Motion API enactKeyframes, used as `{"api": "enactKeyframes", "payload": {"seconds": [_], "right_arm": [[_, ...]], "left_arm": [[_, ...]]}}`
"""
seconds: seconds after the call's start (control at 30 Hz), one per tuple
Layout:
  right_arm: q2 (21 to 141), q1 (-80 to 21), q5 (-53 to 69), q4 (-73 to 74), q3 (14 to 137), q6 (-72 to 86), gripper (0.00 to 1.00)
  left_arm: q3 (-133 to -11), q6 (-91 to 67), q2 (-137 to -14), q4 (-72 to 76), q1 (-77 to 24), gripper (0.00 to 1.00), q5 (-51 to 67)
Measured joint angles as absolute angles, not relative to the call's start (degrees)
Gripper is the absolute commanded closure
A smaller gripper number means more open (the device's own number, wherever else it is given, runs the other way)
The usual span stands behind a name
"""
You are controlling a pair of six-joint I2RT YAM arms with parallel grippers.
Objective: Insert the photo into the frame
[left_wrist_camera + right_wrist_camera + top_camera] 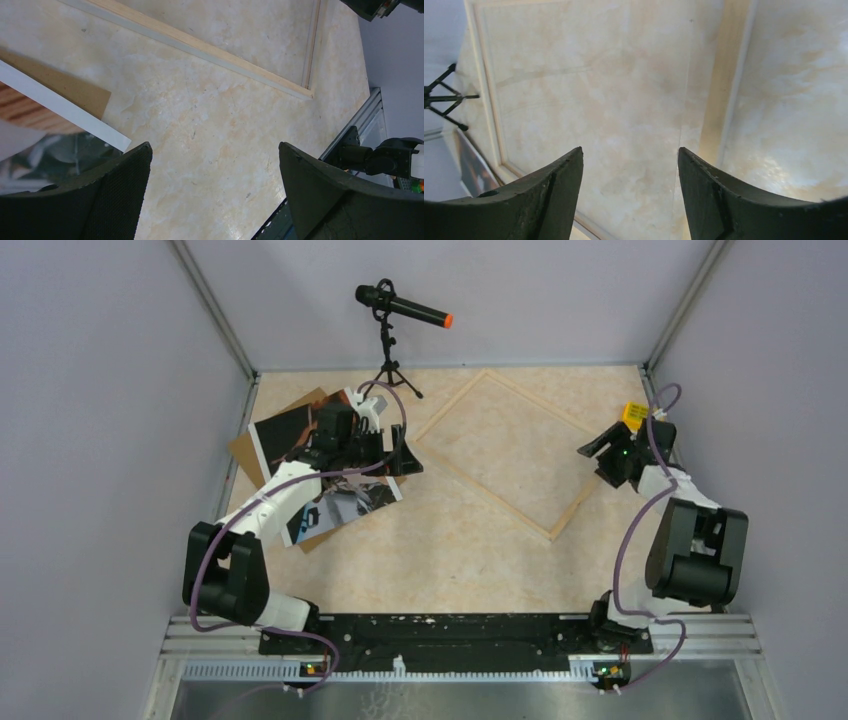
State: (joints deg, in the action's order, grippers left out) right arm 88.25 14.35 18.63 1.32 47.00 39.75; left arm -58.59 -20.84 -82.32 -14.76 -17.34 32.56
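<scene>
Glossy rectangular photo (350,502) with a white border is laid flat at the left of the beige marbled tabletop (430,560). It rests over a plain brown backing board (243,452) and is partly covered by the white left arm (270,495), which is reached forward across the print. The left gripper (403,458) is positioned at the photo edge nearest the frame. Its textured black fingers (125,190) are spread wide, with only bare tabletop between them.

The thin-railed rectangular frame (480,488) of pale wood is laid flat at centre-right, turned diagonally, apart from the photo. The right arm (690,540) is folded upward, and the right gripper (597,452) is held over the frame's right corner. Its smooth black fingers (549,200) are likewise spread wide, nothing being gripped.

A black microphone (400,308) with an orange tip is mounted on a small tripod (390,370) at the far edge.
</scene>
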Motion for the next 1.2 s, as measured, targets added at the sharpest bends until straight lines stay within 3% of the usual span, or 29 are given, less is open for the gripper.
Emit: {"api": "enactKeyframes", "payload": {"seconds": [0.27, 0.5, 0.73, 1.0, 1.2], "right_arm": [[81.76, 13.15, 5.08, 17.12, 52.66, 30.76, 0.27], [85.19, 7.53, -2.59, 22.74, 56.90, 26.09, 0.29], [97.43, 1.93, -2.17, 24.01, 68.07, 22.92, 0.21], [118.34, 1.54, 1.63, 24.21, 96.62, 18.81, 0.17], [131.13, 2.61, 7.38, 25.28, 113.03, 17.54, 0.16]], "left_arm": [[-58.59, -20.86, -82.32, -14.61, -17.34, 0.02, 33.39], [-58.59, -20.91, -82.32, -14.59, -17.34, 0.02, 33.61], [-58.37, -20.91, -82.32, -14.41, -17.34, 0.02, 33.61], [-57.65, -21.50, -84.05, -13.39, -17.82, 0.02, 33.61], [-57.89, -26.72, -93.30, -10.04, -22.09, 0.01, 35.00]]}}
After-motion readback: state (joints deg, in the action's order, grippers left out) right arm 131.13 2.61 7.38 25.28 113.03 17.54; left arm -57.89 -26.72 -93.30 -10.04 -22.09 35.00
